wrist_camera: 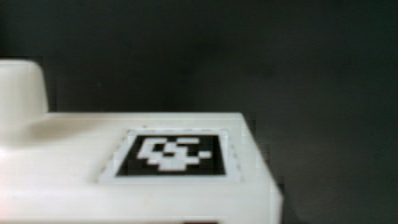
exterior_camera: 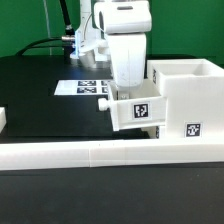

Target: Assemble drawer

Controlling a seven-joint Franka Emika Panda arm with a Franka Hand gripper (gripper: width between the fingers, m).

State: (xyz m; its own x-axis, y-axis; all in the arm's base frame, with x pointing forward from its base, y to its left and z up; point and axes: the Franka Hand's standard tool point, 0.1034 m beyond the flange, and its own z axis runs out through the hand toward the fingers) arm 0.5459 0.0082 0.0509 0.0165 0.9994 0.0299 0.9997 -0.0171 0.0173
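I count one housing (exterior_camera: 187, 97) and one tray (exterior_camera: 138, 108) of the drawer. The housing stands on the black worktop (exterior_camera: 40, 100) toward the exterior view's right, just behind the long white border rail (exterior_camera: 90, 153) at the worktop's near edge. The tray, with its small knob (exterior_camera: 103, 104) and one square tag (exterior_camera: 141, 111), sits against the housing's open side. My end effector (exterior_camera: 128, 85) is directly over the tray; I cannot tell if its fingers are closed on it. One marker board (exterior_camera: 82, 87) lies flat behind. The wrist view shows one tag (wrist_camera: 173, 153) on a white surface.
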